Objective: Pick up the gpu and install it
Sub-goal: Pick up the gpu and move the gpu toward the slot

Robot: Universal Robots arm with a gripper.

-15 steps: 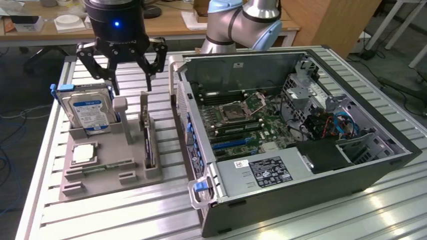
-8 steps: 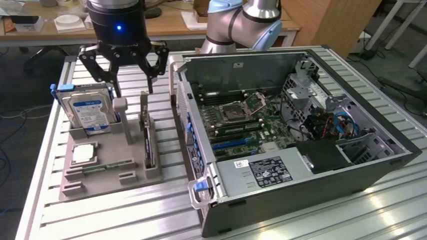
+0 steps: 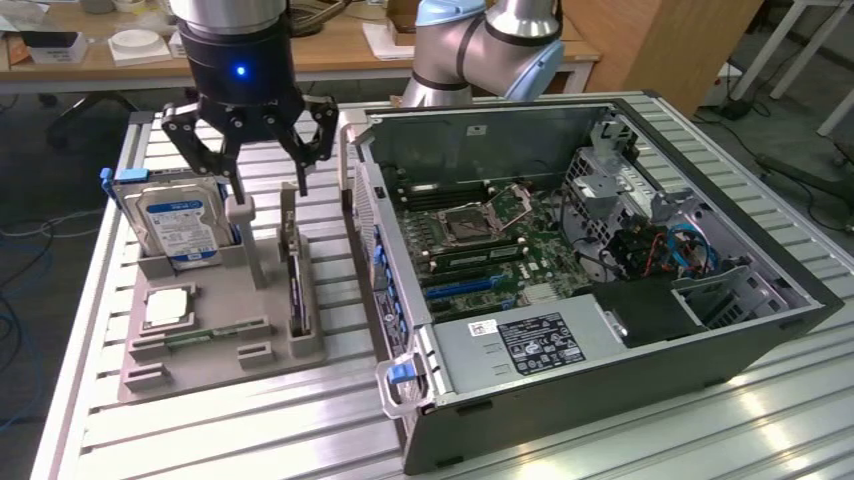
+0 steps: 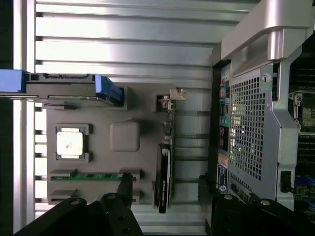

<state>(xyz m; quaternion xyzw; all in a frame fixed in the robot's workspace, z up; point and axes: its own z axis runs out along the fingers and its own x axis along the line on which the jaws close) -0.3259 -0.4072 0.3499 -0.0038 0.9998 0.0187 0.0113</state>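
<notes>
The gpu is a thin dark card standing on edge in a slot of the grey holder tray, on the side nearest the computer case. My gripper hangs above the tray's far end, open and holding nothing. In the wrist view the gpu shows edge-on, and my gripper straddles its line with one dark finger on each side, clear of the card. The open computer case lies at the exterior view's right, with its motherboard exposed.
The tray also holds an upright silver hard drive with a blue-white label, a square processor and a green memory stick. All stand on a slatted metal table. The case wall rises close beside the tray.
</notes>
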